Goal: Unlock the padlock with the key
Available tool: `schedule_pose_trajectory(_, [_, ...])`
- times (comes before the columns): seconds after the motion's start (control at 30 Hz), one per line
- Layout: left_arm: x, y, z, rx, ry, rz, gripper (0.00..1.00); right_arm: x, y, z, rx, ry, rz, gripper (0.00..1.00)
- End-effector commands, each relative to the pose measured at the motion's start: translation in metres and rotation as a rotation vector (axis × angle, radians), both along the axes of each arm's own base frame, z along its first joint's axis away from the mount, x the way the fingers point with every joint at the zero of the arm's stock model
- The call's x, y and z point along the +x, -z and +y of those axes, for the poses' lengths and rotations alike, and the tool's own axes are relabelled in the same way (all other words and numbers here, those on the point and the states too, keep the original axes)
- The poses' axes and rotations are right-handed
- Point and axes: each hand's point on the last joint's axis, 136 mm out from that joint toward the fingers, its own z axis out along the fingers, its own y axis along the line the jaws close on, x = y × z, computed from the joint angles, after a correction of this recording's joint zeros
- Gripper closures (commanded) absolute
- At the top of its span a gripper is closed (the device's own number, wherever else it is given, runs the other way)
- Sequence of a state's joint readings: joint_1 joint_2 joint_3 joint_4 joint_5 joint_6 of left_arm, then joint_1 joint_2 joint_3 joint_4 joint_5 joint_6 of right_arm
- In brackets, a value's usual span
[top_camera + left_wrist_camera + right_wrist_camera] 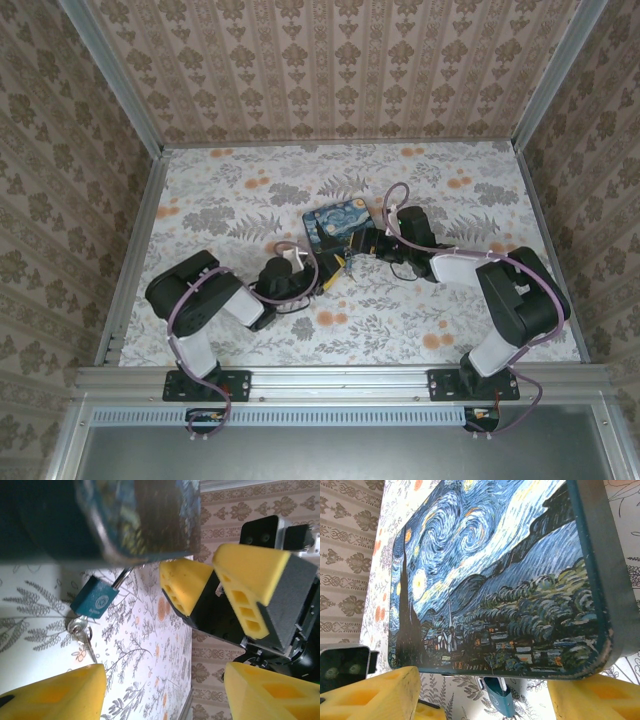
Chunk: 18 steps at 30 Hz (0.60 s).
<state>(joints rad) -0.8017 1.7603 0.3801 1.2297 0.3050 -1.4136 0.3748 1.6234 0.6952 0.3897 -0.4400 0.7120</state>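
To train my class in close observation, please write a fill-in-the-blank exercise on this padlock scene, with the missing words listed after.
1. The teal padlock is hooked by its shackle to the edge of the starry-night ___.
2. A silver ___ sits at the padlock's end opposite the shackle.
3. The fingers of the left gripper, which stands open, are ___ in colour.

Missing words: box; key; yellow.

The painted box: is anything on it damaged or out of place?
Only wear: the box has chipped, scuffed paint along the rim at its rounded corner. The padlock is hooked on at its edge, with a key at its bottom. Nothing looks spilled or broken.
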Motion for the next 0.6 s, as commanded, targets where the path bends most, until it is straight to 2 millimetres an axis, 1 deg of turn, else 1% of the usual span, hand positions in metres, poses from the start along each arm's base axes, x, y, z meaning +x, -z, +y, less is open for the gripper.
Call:
schedule_pose_trajectory(0.0, [0.007, -0.019, -0.001, 0.012, 0.022, -0.062, 0.35, 0.000, -0.014, 0.001, 0.032, -0.004, -0.025, 0.31])
schedule_pose_trajectory(0.13, [0.014, -0.032, 0.003, 0.069, 0.030, -0.089, 0.32, -0.011, -0.019, -0.003, 0.046, -0.002, -0.036, 0.31])
schedule_pose_trajectory(0.3, [0.024, -0.054, 0.019, 0.190, 0.023, -0.149, 0.28, -0.025, -0.015, -0.010, 0.042, 0.011, -0.032, 0.32])
schedule_pose_trajectory(0.4, [0.029, -0.066, 0.036, 0.350, 0.017, -0.192, 0.25, -0.030, -0.008, -0.014, 0.032, 0.024, -0.021, 0.33])
schedule_pose_trajectory(0.5, [0.036, -0.087, 0.059, 0.534, -0.011, -0.275, 0.20, -0.033, 0.003, -0.015, 0.022, 0.034, -0.007, 0.35])
schedule_pose_trajectory(0.57, [0.041, -0.101, 0.073, 0.621, -0.031, -0.311, 0.18, -0.035, 0.010, -0.014, 0.018, 0.036, 0.002, 0.37])
